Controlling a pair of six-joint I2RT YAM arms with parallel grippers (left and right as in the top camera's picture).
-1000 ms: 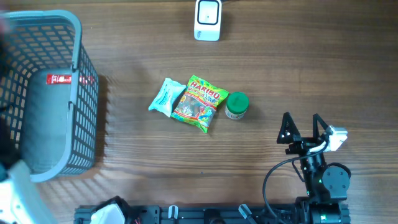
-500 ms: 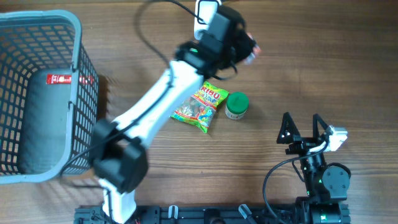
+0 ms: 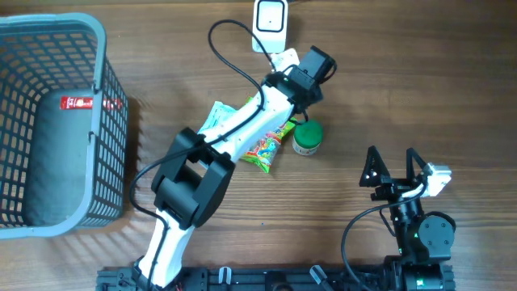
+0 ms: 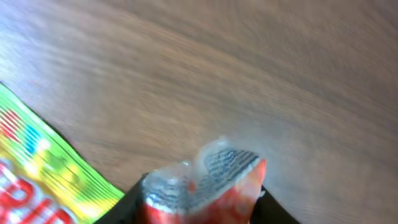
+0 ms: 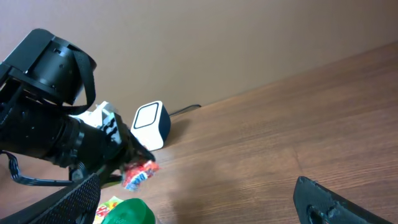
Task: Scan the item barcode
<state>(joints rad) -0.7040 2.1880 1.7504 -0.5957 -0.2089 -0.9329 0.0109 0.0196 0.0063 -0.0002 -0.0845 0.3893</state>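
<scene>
Red-and-silver packet (image 4: 202, 186) sits pinched between the dark fingers of the left gripper (image 5: 127, 168), close in front of the white scanner (image 3: 269, 24), as we see it from both wrist cameras. Under the outstretched left arm, on the wooden table (image 3: 420, 73), lie a Haribo bag (image 3: 271, 143), a pale blue packet (image 3: 213, 121) and a green-lidded jar (image 3: 308, 137), close together. A grey basket (image 3: 98, 56) stands at the table's left side. Well apart, the right gripper (image 3: 392, 155) rests with its fingers spread wide, and we see them holding nothing
</scene>
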